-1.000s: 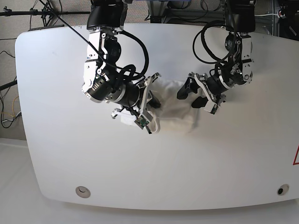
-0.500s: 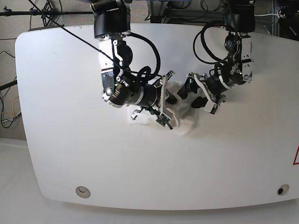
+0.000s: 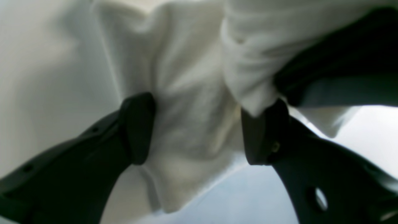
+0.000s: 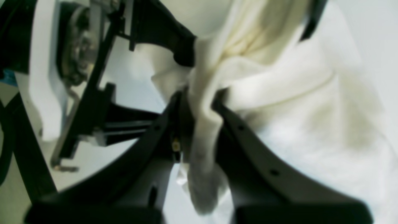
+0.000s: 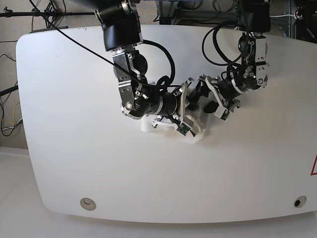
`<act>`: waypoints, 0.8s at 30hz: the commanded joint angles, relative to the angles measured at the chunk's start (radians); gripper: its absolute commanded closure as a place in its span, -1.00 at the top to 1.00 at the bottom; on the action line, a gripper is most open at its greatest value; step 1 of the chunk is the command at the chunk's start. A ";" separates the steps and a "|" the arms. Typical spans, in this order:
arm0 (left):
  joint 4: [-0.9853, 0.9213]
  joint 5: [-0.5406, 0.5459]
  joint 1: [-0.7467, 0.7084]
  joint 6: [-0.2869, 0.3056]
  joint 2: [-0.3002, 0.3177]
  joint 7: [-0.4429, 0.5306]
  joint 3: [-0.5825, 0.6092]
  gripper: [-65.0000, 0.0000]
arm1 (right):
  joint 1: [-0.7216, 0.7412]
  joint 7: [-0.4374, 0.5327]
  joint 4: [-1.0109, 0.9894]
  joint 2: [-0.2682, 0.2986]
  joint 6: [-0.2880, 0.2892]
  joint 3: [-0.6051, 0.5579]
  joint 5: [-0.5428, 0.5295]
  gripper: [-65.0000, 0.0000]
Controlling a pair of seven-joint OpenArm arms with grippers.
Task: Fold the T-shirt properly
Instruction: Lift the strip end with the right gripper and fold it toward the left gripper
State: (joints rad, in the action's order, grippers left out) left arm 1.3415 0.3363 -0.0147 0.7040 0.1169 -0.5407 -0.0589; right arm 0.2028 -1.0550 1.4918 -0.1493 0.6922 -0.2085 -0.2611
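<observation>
A: Right gripper [image 4: 197,102]?
B: Clamped on a bunched fold of the shirt [image 4: 304,124]; cloth hangs through the jaws.
A: Left gripper [image 3: 197,127]?
B: Spread wide, cloth between the fingers [image 3: 138,127], nothing pinched.
A: Where's the shirt [image 5: 198,130]?
B: Crumpled mid-table [image 5: 74,148], under both arms.
A: Step?
B: Prob. carrying one edge across. Next: left needs to close on an edge, then spread it flat.
</observation>
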 commanded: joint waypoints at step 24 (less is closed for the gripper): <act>0.097 -0.004 -0.001 -0.006 0.002 -0.032 -0.140 0.26 | 0.037 0.075 -0.102 -0.008 0.006 0.001 -0.017 0.31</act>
State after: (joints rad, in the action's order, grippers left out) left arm 1.4132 0.3023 -0.0353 0.6888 0.1177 -0.5995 -0.1928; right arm 0.2222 -0.9989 1.3766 -0.1497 0.6903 -0.2050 -0.2653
